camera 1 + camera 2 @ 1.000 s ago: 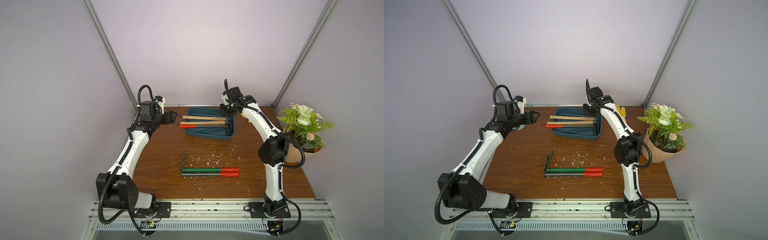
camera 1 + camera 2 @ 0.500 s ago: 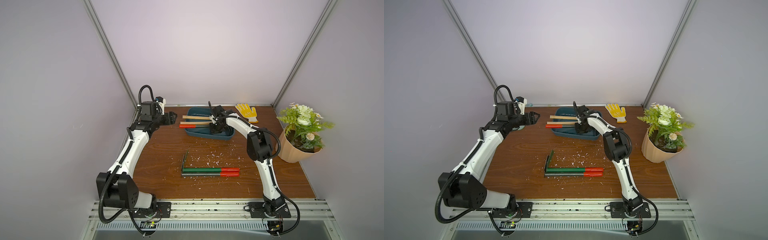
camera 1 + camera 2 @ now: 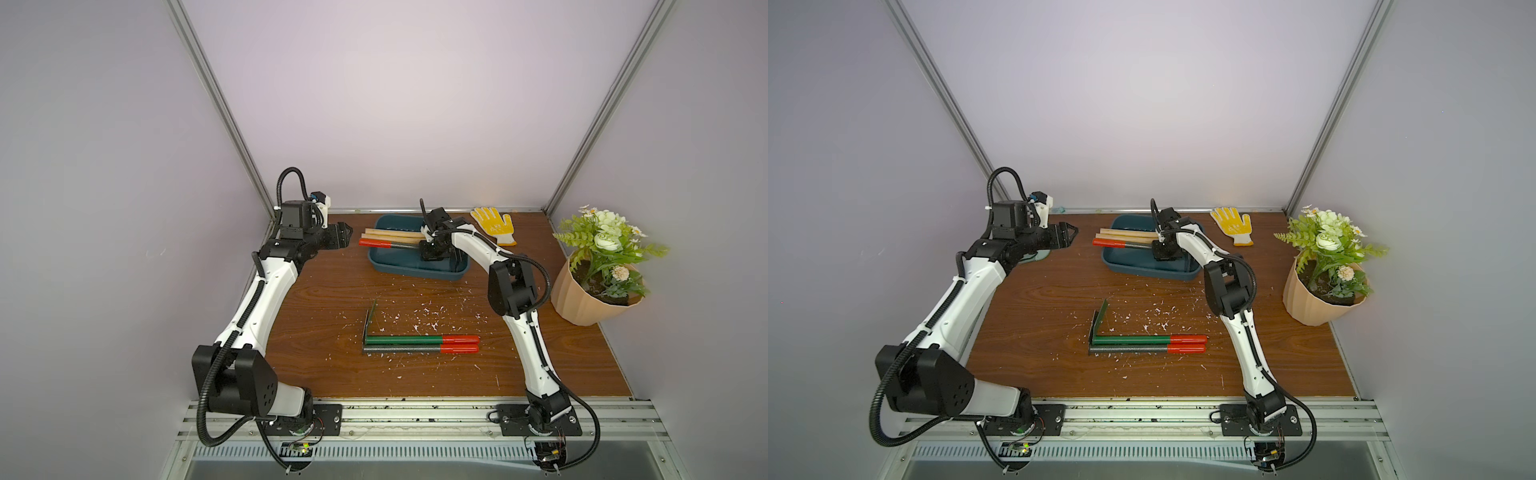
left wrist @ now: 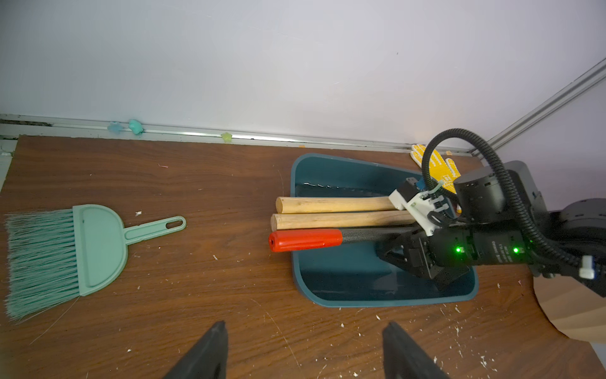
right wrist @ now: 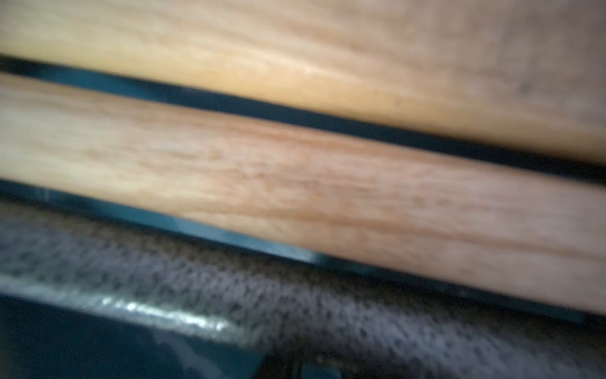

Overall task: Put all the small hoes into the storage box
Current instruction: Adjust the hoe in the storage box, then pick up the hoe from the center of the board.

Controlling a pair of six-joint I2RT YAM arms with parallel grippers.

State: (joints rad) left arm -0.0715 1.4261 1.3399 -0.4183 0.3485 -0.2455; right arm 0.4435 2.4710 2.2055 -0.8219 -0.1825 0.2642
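The storage box (image 3: 415, 272) (image 3: 1142, 270) (image 4: 360, 302) is a shallow teal tray at the back of the table. In it lies a grey-shafted tool with a red grip (image 3: 376, 244) (image 3: 1108, 243) (image 4: 305, 240), which I take for the small hoe. The grip sticks out over the rim and the head is hidden behind my right arm. My right gripper (image 3: 430, 253) (image 3: 1163, 251) (image 4: 390, 249) reaches down into the box, part open, pushing the grey shaft (image 5: 295, 295) back without gripping it. My left gripper (image 3: 343, 233) (image 3: 1073, 232) (image 4: 305, 325) hovers open and empty left of the box.
Two wooden handles (image 3: 390, 235) (image 4: 328, 205) lie in the box beside the shaft. Two more red-gripped tools (image 3: 419, 345), one with a green crosswise blade, lie mid-table among white crumbs. A teal brush (image 4: 65, 252), a yellow glove (image 3: 494, 224) and a potted plant (image 3: 594, 299) are around.
My right arm folded and swung from over the box's right end down to the middle of the grey shaft, uncovering the glove. The left arm has not moved.
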